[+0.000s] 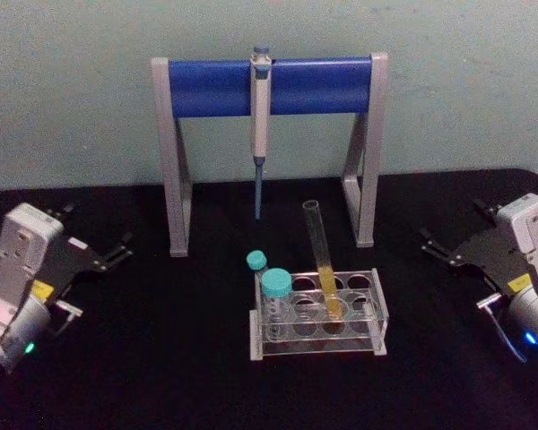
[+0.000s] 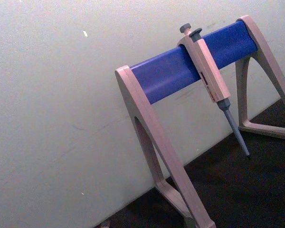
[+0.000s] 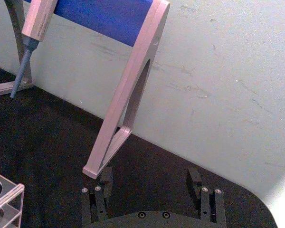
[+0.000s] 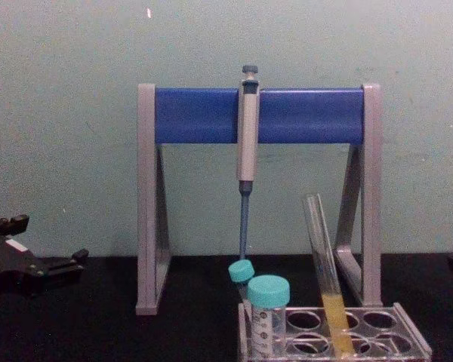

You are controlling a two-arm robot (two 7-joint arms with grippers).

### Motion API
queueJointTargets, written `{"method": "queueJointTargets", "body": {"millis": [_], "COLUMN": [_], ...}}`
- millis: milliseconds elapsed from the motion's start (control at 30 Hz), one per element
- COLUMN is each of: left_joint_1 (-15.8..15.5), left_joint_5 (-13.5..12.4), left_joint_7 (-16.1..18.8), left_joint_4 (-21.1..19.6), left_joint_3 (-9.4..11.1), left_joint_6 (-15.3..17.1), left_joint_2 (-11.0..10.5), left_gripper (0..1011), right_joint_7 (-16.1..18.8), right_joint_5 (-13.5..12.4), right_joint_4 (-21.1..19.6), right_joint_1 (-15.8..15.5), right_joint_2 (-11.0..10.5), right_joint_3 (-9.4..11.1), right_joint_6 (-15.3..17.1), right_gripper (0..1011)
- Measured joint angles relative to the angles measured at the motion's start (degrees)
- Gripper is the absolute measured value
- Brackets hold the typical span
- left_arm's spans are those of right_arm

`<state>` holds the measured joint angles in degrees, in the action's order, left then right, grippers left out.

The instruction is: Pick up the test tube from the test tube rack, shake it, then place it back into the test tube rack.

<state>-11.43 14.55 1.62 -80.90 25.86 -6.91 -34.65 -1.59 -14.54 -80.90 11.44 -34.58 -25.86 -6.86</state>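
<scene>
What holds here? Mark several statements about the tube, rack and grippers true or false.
1. The test tube stands tilted in the test tube rack. True.
2. The left gripper grips the test tube. False: it is open, off to the left of the rack, holding nothing.
3. The pipette hangs on the pipette stand behind the rack. True.
4. The right gripper is shut. False: it is open, off to the right of the rack.

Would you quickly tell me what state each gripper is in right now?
Left gripper: open, holding nothing.
Right gripper: open, holding nothing.
</scene>
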Motion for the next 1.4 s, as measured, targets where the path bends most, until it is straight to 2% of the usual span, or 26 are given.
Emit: {"method": "queueJointTargets", "body": {"millis": [1400], "left_joint_1": [0.00], "left_joint_5": [0.00], "left_joint_7": [0.00], "left_joint_4": [0.00], "left_joint_3": [0.00], "left_joint_6": [0.00], "left_joint_2": [0.00], "left_gripper": [1001], "right_joint_7": [0.04], "right_joint_5": [0.18], "right_joint_4": [-0.20], "right_joint_1": [-0.22], "right_joint_2": [-0.03], "right_joint_3": [0.29], "right_joint_6": [-0.17], "right_gripper": [1000]}}
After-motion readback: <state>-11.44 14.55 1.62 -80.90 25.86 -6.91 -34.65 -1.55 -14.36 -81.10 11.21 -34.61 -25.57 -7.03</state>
